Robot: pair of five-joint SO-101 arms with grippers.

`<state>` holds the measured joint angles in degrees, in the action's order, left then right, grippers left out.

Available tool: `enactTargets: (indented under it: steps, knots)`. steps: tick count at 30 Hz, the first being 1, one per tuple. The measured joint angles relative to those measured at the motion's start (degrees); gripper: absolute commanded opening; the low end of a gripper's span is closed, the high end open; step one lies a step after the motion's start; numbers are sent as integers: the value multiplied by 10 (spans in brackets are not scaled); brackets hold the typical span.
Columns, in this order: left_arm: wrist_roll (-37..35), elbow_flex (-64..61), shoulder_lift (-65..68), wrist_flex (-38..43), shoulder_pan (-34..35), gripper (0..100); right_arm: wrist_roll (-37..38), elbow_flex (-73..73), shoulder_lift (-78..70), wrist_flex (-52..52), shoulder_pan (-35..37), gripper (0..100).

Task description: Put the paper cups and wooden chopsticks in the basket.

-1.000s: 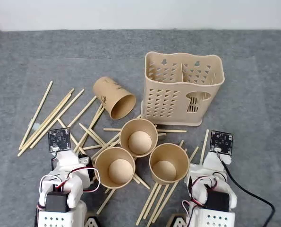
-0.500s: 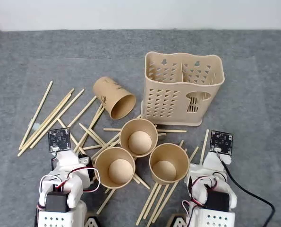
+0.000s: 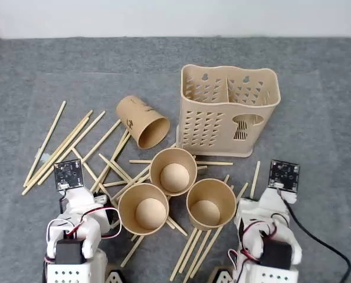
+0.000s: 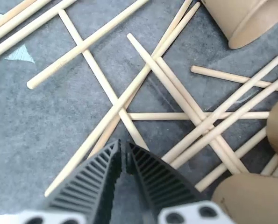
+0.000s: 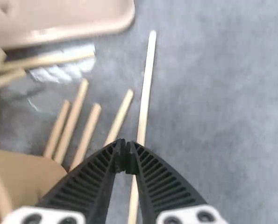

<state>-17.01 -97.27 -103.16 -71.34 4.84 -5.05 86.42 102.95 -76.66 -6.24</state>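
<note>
The left gripper [image 4: 123, 155] is held with fingers together above crossed wooden chopsticks [image 4: 112, 95], seemingly ahead of a pick; the right gripper [image 5: 126, 156], likewise closed and empty, is poised over a lone chopstick [image 5: 146, 84]; the paper cups [image 3: 174, 171] are grouped just before the basket [image 3: 228, 118].

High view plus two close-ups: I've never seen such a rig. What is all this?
Two small robot arms sit side by side at a grey table. The high view looks down from a fixed camera. Each close-up comes from a camera on one arm's wrist, looking along its claw. The left claw and right claw are both shut and hold nothing. On the table are a slotted basket, three paper cups standing upright, one cup lying on its side, and many loose wooden chopsticks.
</note>
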Motion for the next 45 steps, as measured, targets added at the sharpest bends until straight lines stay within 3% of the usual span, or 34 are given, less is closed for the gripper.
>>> enactTargets:
  steps: [18, 23, 29, 34, 38, 45]
  knots:
    - [0, 0, 0, 0, 0, 16, 49, -289, 8, 25, 3, 8]
    - [0, 0, 0, 0, 0, 16, 15, -359, -31, -30, 74, 12]
    - [0, 0, 0, 0, 0, 16, -58, -513, -216, -138, 158, 12]
    - [0, 0, 0, 0, 0, 16, -76, -632, -347, -227, 226, 12]
    - [0, 0, 0, 0, 0, 16, -77, -644, -389, -236, 240, 34]
    - [0, 0, 0, 0, 0, 16, -77, -537, -422, -236, 244, 195]
